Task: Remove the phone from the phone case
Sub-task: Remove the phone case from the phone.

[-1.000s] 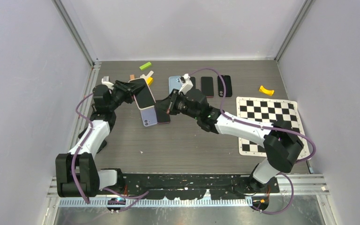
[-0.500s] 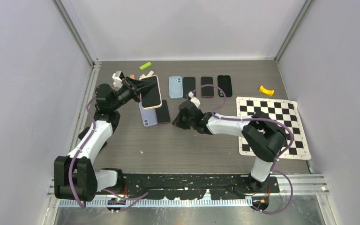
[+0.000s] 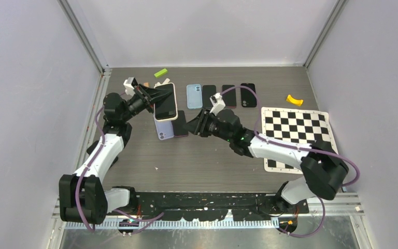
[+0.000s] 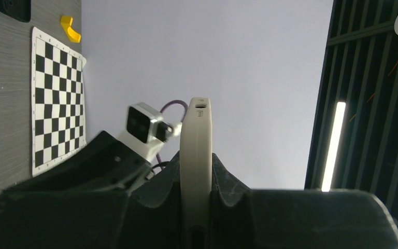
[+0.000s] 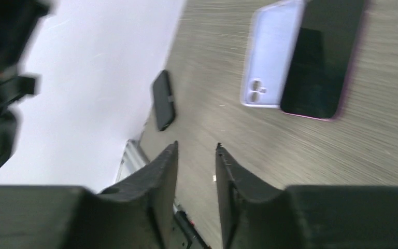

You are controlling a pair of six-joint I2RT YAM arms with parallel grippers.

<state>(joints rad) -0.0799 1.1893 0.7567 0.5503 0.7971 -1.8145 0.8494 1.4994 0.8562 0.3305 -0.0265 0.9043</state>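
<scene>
My left gripper [image 3: 158, 100] is shut on a phone in a cream case [image 3: 166, 101] and holds it above the table at the back left, screen up. In the left wrist view the cream case [image 4: 196, 150] stands edge-on between my fingers [image 4: 228, 174]. My right gripper [image 3: 192, 124] is open and empty, just right of a dark phone [image 3: 181, 124] and a lilac case [image 3: 163, 129] that lie side by side on the table. In the right wrist view my gripper [image 5: 196, 150] is open above bare table, with the lilac case [image 5: 269, 57] and the dark phone [image 5: 321, 57] ahead.
A light blue case [image 3: 194, 96] and three dark phones [image 3: 229, 96] lie in a row at the back. A checkerboard mat [image 3: 296, 137] is at the right, a yellow piece [image 3: 294, 99] behind it, and a green block [image 3: 160, 73] at the back wall.
My left gripper turned and lifted the cream-cased phone to the right. My right gripper drew away from that phone, swung down to the right, and now sits beside the dark phone.
</scene>
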